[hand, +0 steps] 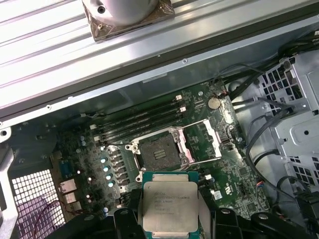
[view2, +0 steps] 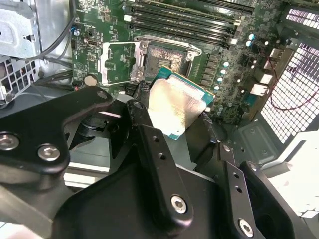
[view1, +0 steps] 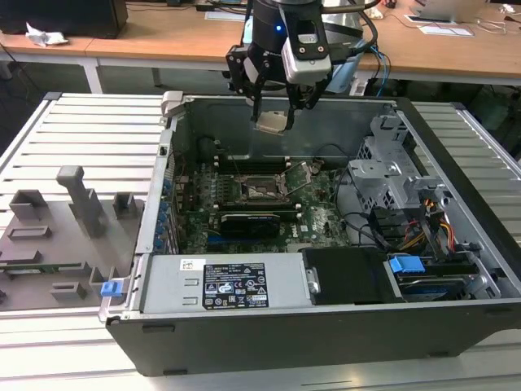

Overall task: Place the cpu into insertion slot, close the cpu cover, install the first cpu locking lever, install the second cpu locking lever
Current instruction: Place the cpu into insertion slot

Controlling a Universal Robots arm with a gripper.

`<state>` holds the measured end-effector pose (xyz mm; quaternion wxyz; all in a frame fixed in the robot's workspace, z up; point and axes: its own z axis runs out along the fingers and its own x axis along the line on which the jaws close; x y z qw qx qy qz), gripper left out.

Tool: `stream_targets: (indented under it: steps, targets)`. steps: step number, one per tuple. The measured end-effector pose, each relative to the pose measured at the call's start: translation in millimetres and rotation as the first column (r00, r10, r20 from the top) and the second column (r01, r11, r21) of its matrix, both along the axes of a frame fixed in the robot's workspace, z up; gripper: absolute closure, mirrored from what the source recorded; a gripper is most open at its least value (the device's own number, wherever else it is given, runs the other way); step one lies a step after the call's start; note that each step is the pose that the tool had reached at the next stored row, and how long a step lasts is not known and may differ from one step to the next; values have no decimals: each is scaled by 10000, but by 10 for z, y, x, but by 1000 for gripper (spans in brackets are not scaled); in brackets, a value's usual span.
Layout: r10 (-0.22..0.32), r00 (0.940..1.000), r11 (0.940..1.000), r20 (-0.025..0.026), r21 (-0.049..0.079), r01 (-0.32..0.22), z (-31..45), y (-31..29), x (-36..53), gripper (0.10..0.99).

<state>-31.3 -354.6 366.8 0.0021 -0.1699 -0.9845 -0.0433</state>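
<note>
My gripper (view1: 272, 114) hangs above the open computer case, shut on the cpu (view1: 273, 122), which sits tilted between the fingers. In both wrist views the cpu (view2: 174, 107) (hand: 169, 206) is a silvery-tan square on a green board, clamped by its two side edges between black fingers (view2: 142, 107). Below it lies the bare insertion slot (view1: 260, 189) (view2: 164, 57) (hand: 159, 152). The cpu cover (view2: 119, 62) (hand: 202, 142) is swung open beside the slot. A thin locking lever (view1: 301, 182) stands raised next to the socket. The cpu is well above the slot and touches nothing else.
A long black card (view1: 256, 220) lies across the motherboard in front of the socket, and memory slots (hand: 139, 122) run behind it. A power supply (view1: 220, 285), a drive cage (view1: 391, 171) and loose cables (view1: 366, 232) stand inside the case. Grey fixtures (view1: 73, 204) stand at the exterior view's left.
</note>
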Motion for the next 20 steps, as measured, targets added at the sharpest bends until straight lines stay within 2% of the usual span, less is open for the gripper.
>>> stream_targets:
  steps: [20]
  targets:
    - [-680, 9977, 9977, 0, 0, 680, -18, 0, 0, 549]
